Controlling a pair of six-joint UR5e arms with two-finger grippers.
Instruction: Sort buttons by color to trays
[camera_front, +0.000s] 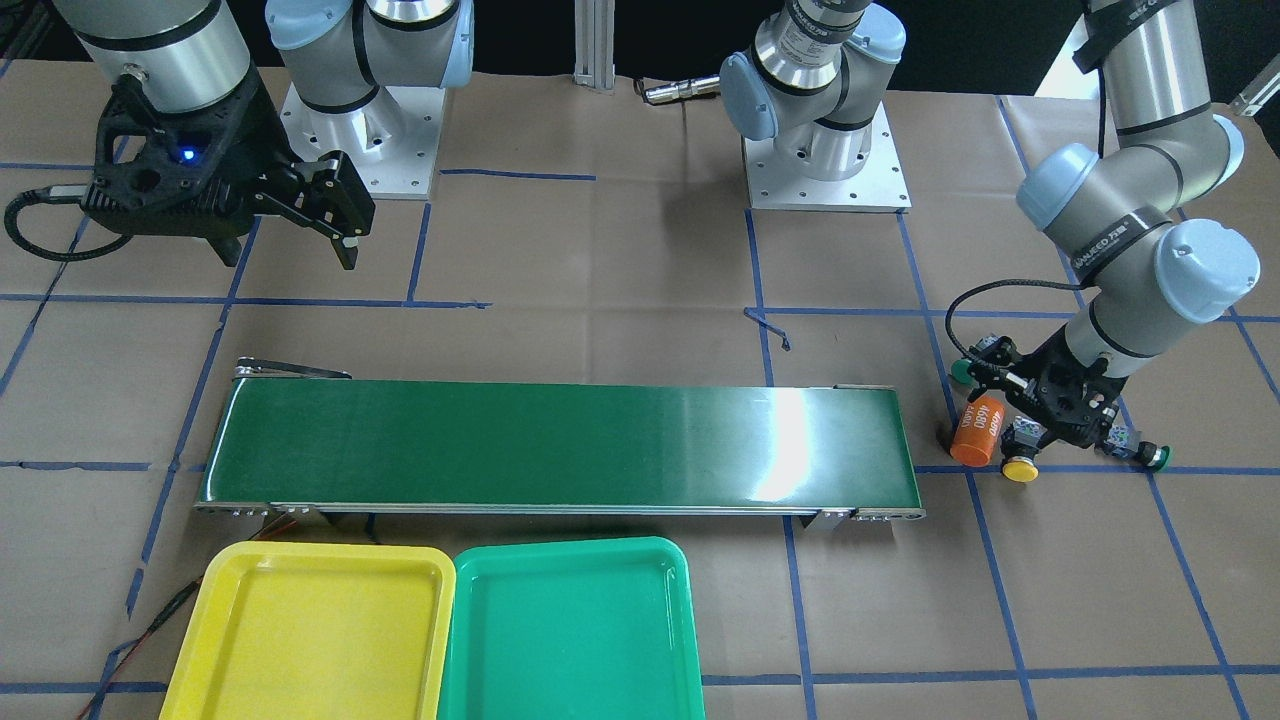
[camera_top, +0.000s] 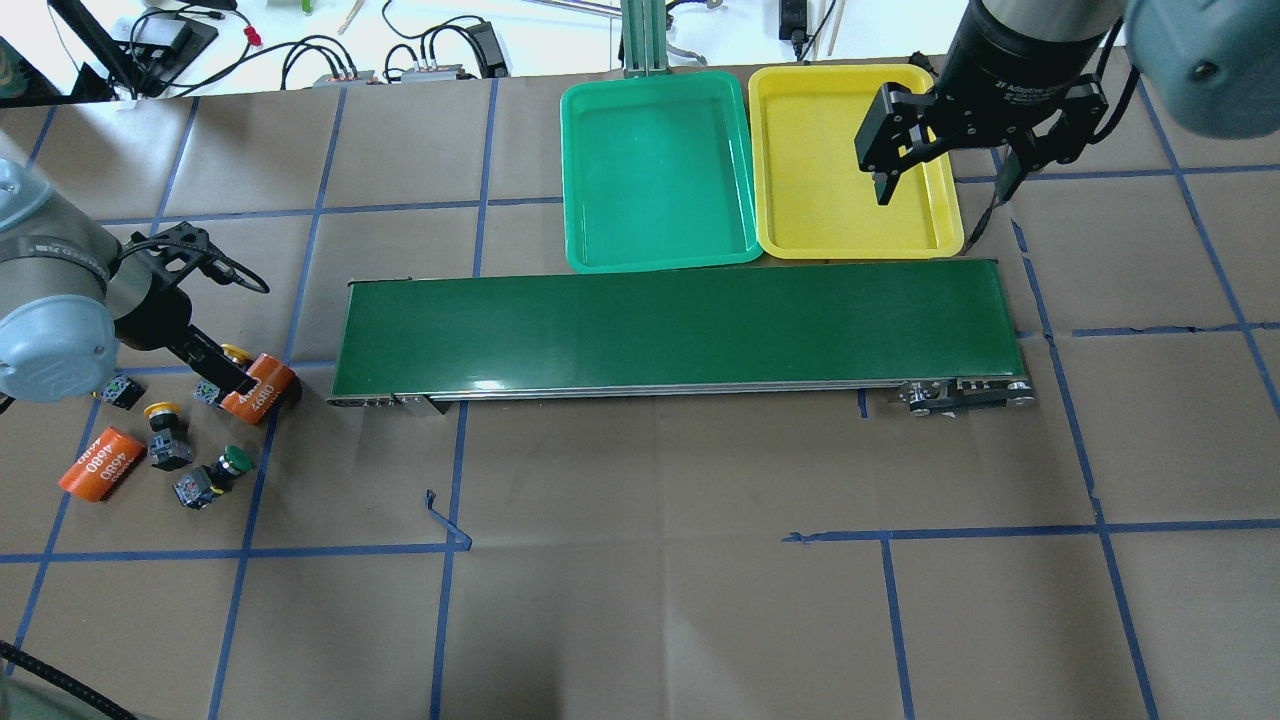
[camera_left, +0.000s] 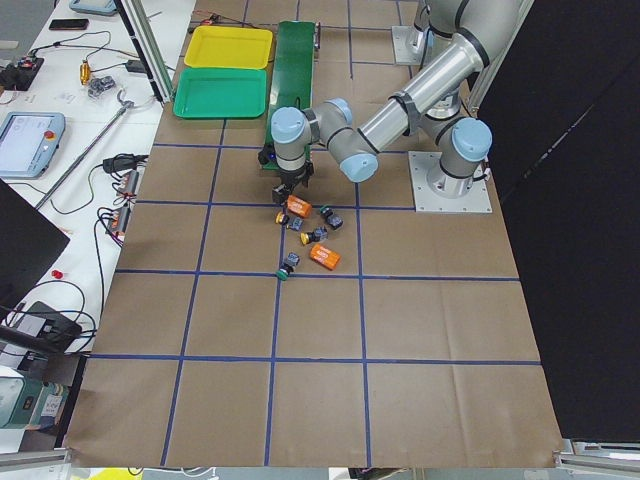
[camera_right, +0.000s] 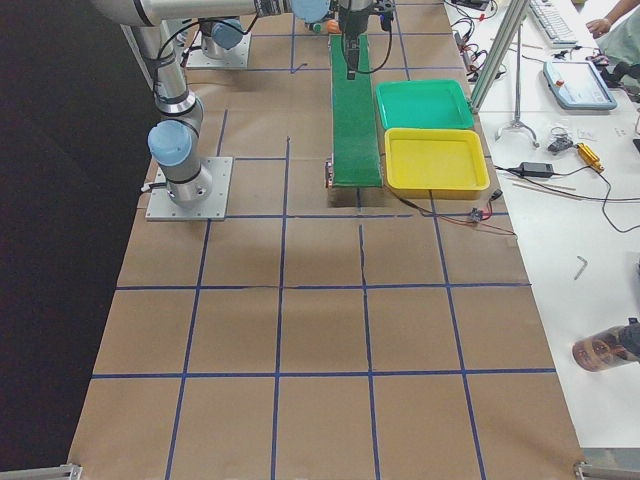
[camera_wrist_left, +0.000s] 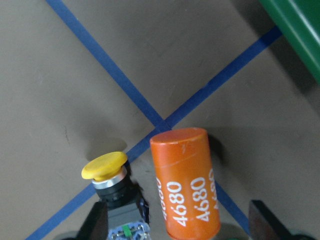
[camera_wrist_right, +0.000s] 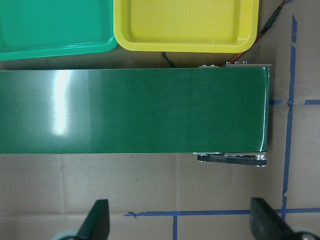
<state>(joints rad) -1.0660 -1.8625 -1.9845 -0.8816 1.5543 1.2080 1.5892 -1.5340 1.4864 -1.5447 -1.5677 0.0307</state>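
My view, table (camera_top: 650, 600): brown paper, blue tape grid (camera_top: 440, 620) | far side I see: white bench (camera_right: 600, 320), cables (camera_top: 310, 55), screen device (camera_right: 578, 83) | opposite side: black backdrop (camera_left: 580, 200) | light: bright, even, soft shadows

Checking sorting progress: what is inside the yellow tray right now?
Nothing: the yellow tray shows a bare floor. In the overhead view, the right gripper covers the tray's far right corner, but the exterior right view shows that corner looking bare too.

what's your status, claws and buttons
Left claw open, low over a yellow button. Right claw open, empty, raised near the belt. Yellow tray and green tray empty. Orange cylinder beside that button, between the left fingers.
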